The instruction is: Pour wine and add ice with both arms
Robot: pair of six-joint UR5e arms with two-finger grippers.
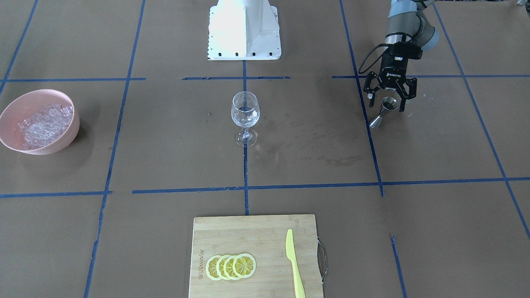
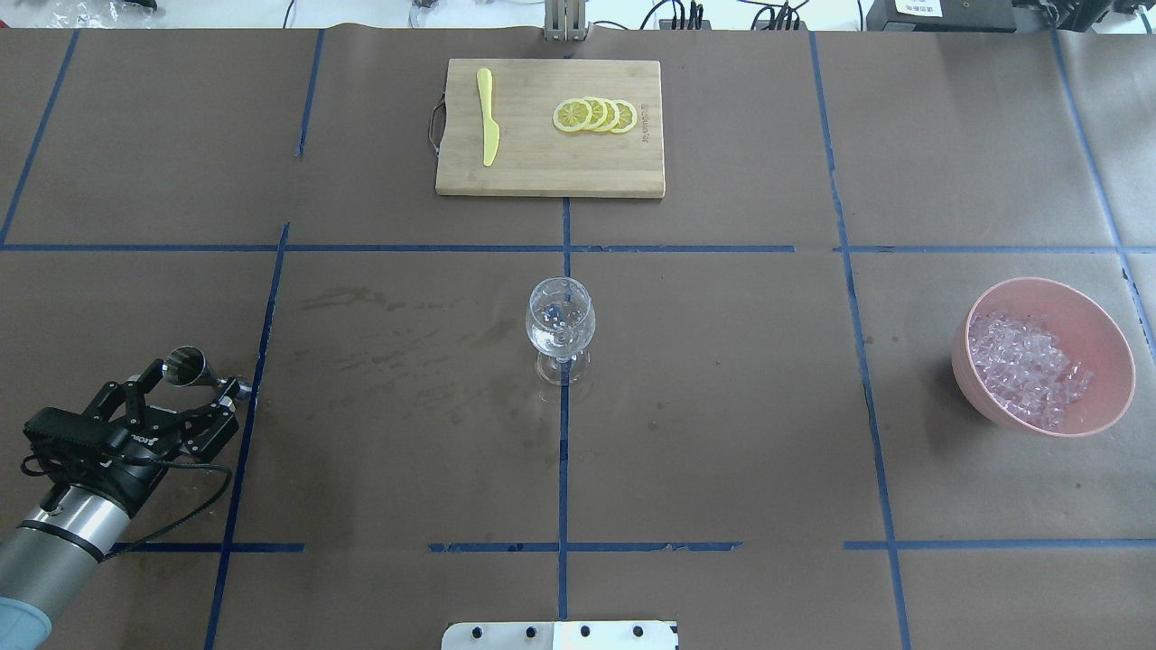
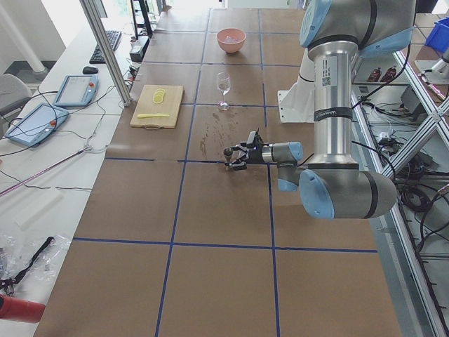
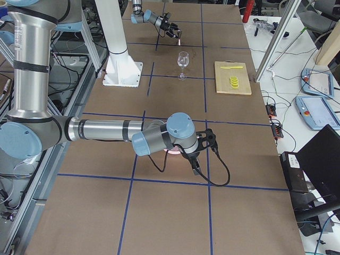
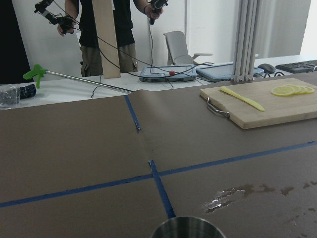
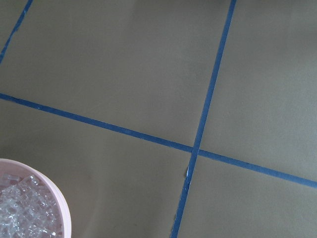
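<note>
A clear wine glass [image 1: 245, 118] stands upright at the table's middle, also in the overhead view [image 2: 561, 329]. Small clear ice cubes [image 1: 43, 124] fill a pink bowl [image 1: 73, 129], also seen from overhead [image 2: 1025, 366] and in the right wrist view [image 6: 20, 213]. My left gripper [image 1: 387, 101] is low over the table, open, its fingers spread either side of a steel jigger [image 1: 384, 111] [image 2: 185, 366]. The jigger's rim [image 5: 188, 229] shows at the bottom of the left wrist view. My right gripper [image 4: 211, 139] shows only in the exterior right view, by the bowl; it is open.
A bamboo cutting board [image 1: 248, 231] with lemon slices [image 1: 232, 266] and a yellow knife [image 1: 295, 265] lies on the operators' side. The white base block [image 1: 244, 29] stands behind the glass. Wet stains [image 1: 314, 140] mark the paper between glass and jigger.
</note>
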